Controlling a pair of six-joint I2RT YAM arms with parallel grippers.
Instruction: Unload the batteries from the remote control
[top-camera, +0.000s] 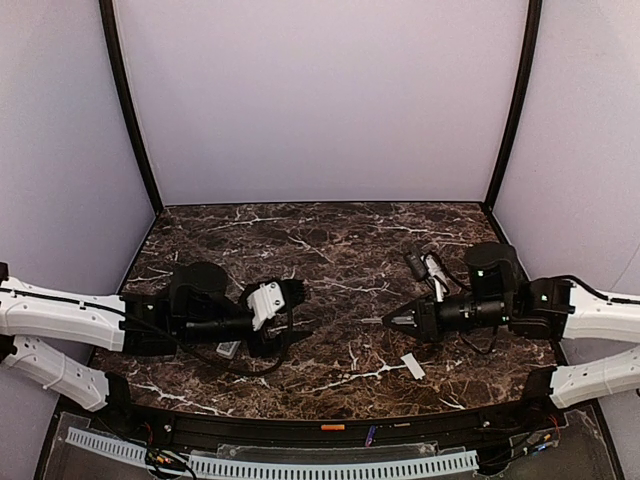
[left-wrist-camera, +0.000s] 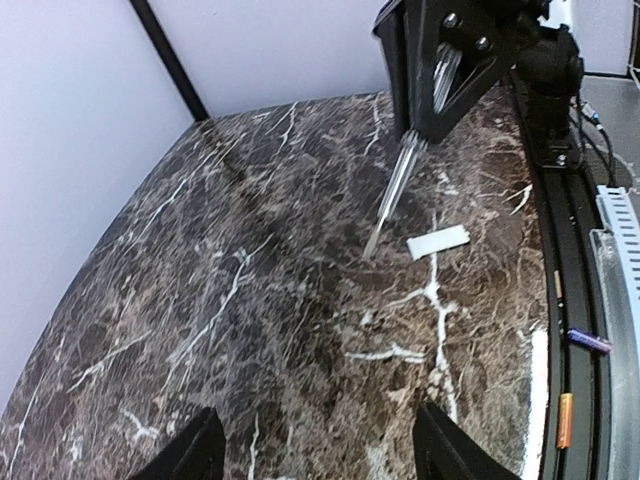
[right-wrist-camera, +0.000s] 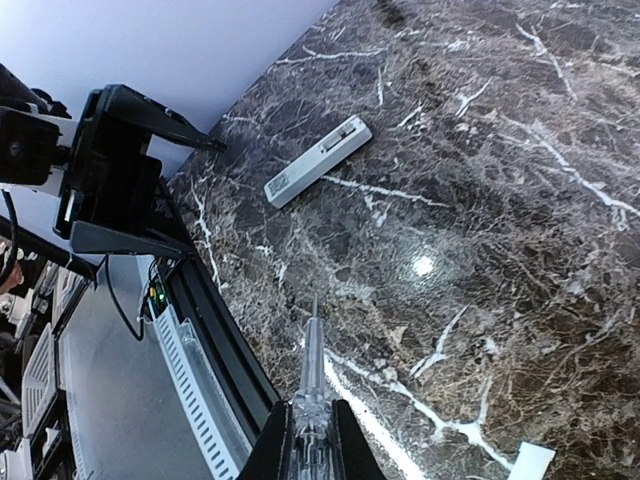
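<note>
From above, I see the left fingers (top-camera: 290, 293) spread wide with nothing between them, over the left part of the table (top-camera: 330, 240). Under that arm, close to the near edge and toward the near-left corner, one end of the remote control (top-camera: 228, 348) pokes out; the arm covers the rest. The right fingers (top-camera: 398, 320) are clamped on a thin clear tool (top-camera: 378, 320), whose tip points toward the left arm over the right half of the table. A small flat white cover (top-camera: 413, 366) lies beside the tool, toward the near edge. A small orange cylinder (top-camera: 333, 427) sits in the black rail along the near edge; I cannot tell what it is.

On the left wrist camera, the left fingers (left-wrist-camera: 190, 450) stand far apart at the bottom of the frame over bare table (left-wrist-camera: 250, 300). Across from them the right fingers (left-wrist-camera: 415, 125) grip the tool (left-wrist-camera: 392, 190), which slants down to a tip well above the table, just beside the cover (left-wrist-camera: 438, 242). The orange cylinder (left-wrist-camera: 563, 420) lies in the rail.

On the right wrist camera, the right fingers (right-wrist-camera: 313, 415) pinch the tool (right-wrist-camera: 313, 350). The remote control (right-wrist-camera: 318, 160) lies flat on the table (right-wrist-camera: 500, 200) near the left fingers (right-wrist-camera: 150, 115), not touching them. I cannot tell which face is up and cannot make out the batteries. The cover (right-wrist-camera: 533, 462) shows at the bottom right.
</note>
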